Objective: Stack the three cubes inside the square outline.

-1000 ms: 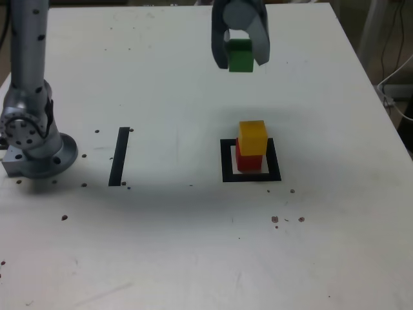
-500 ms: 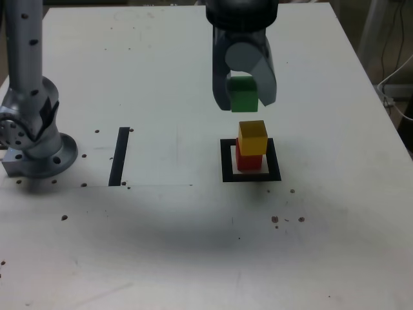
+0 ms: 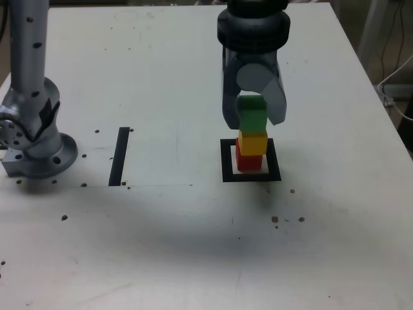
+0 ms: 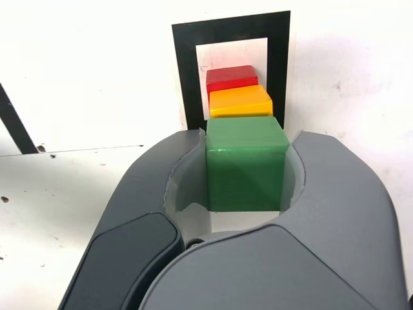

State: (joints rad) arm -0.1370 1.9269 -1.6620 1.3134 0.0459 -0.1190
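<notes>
1. We see a black tape strip (image 3: 119, 156) lying apart from the square outline (image 3: 275, 160), nearer the worktop's (image 3: 161, 245) left edge in the exterior view.
2. Our gripper (image 3: 253, 116) grips the green cube (image 3: 253, 115) upright, over the yellow cube (image 3: 253, 144) and red cube (image 3: 249, 161).

No readable text or labels.

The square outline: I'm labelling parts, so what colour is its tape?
The square outline is black, clearest in the wrist view.
</notes>
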